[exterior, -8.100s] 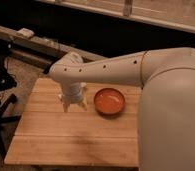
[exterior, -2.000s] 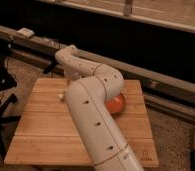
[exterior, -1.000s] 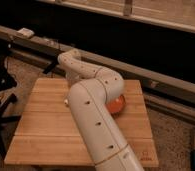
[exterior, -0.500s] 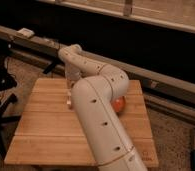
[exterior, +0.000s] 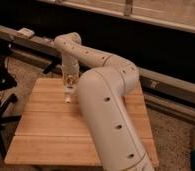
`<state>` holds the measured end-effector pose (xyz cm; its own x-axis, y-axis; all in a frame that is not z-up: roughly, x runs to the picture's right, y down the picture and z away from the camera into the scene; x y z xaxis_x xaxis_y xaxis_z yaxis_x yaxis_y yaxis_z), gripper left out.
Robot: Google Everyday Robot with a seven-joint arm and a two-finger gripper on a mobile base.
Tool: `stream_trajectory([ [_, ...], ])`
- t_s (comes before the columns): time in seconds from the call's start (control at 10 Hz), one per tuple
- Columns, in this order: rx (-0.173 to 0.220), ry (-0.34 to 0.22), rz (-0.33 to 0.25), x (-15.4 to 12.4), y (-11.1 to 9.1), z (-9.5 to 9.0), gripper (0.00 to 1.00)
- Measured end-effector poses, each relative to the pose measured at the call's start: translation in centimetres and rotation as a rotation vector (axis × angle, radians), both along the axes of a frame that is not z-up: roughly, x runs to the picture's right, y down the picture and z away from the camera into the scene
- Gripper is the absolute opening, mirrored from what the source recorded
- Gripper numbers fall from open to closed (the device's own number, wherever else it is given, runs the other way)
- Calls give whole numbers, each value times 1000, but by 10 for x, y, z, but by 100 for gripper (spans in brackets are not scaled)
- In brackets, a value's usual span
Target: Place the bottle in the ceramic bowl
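My gripper (exterior: 69, 84) points down over the left rear part of the wooden table (exterior: 46, 130), at the end of the white arm (exterior: 103, 100) that fills the middle of the camera view. A small whitish thing, which looks like the bottle (exterior: 68, 98), sits right below the gripper, well above the table top. The gripper holds it. The ceramic bowl is hidden behind the arm.
A dark rail or shelf (exterior: 21, 40) runs behind the table with a pale box (exterior: 26, 32) on it. Black stand legs (exterior: 3, 100) are at the left. The floor (exterior: 176, 140) lies to the right of the table.
The arm has swung further across the view and now covers the orange bowl that showed beside it before. The gripper has stayed over the table's left rear, shifting back and slightly left.
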<state>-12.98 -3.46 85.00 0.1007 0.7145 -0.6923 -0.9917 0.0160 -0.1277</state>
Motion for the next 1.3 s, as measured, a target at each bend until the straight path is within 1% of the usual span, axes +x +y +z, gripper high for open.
stream_trajectory([
  [0.1,-1,-6,-3,13,2,-10,0],
  [0.2,-1,-18,3,35,6,-22,0],
  [0.4,-6,-24,13,78,16,-41,0],
  [0.6,-13,-32,24,118,28,-57,0],
  [0.7,-14,-41,29,132,33,-64,0],
  [0.9,-6,-54,51,166,41,-80,0],
  [1.0,-4,-59,64,184,46,-87,0],
  [1.1,-5,-61,70,192,49,-88,0],
  [1.2,-10,-64,73,199,52,-89,0],
  [1.3,-18,-69,77,201,55,-85,0],
])
